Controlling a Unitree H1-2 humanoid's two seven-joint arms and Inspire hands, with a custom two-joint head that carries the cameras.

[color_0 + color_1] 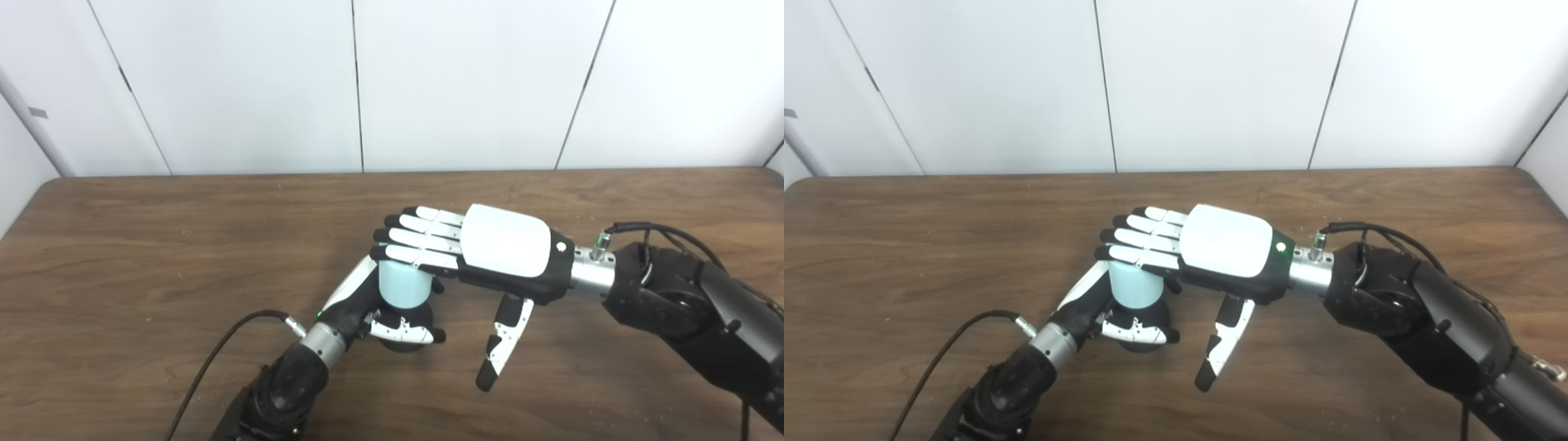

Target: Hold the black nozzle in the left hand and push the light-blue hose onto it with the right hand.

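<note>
My left hand (pixel 373 312) is shut around the black nozzle (pixel 411 327), which stands upright on the brown table (pixel 153 245). The light-blue hose (pixel 401 285), a short cylinder, sits upright on top of the nozzle. My right hand (pixel 484 251) is open, palm down, with its flat fingers (pixel 416 242) resting over the top end of the hose and its thumb hanging down apart to the right. The join between hose and nozzle is partly hidden by my left fingers (pixel 404 331). The same shows in the right eye view, with the hose (pixel 1133 285) under my right hand (pixel 1206 248).
White wall panels (pixel 355 86) stand behind the table's far edge. A black cable (pixel 214 355) runs from my left wrist toward the front edge.
</note>
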